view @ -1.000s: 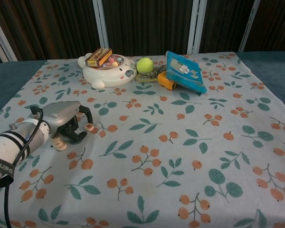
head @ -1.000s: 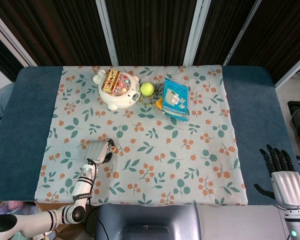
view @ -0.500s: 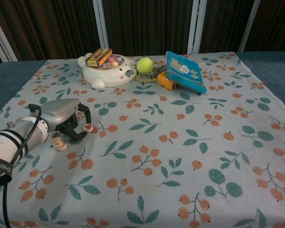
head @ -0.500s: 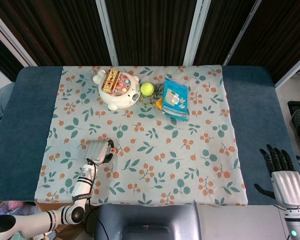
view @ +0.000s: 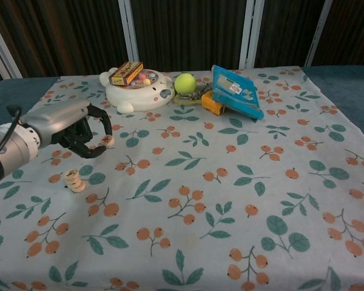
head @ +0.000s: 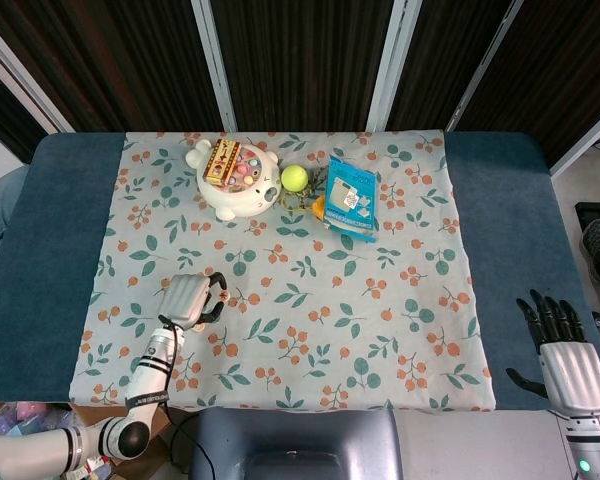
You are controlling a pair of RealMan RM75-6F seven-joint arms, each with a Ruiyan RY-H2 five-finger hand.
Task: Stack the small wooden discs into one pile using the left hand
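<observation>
A short pile of small wooden discs point(view: 74, 180) stands on the floral cloth at the left. My left hand point(view: 73, 128) hovers above and just behind the pile, its fingers curled, pinching one small wooden disc point(view: 107, 140) at the fingertips. From the head view the same left hand point(head: 190, 300) shows near the cloth's front left, covering the pile. My right hand point(head: 570, 365) rests far off at the front right, beyond the cloth, with fingers spread and nothing in it.
At the back of the cloth point(head: 310, 330) stand a white bear-shaped dish point(view: 136, 91) with small items in it, a tennis ball point(view: 184, 82) and a blue packet point(view: 235, 91) leaning over an orange object. Blue table surface borders the cloth on both sides.
My left hand has lifted off the cloth almost straight up, carrying the disc it was closing on. The pile now stands uncovered in the chest view. The right hand has barely moved.
</observation>
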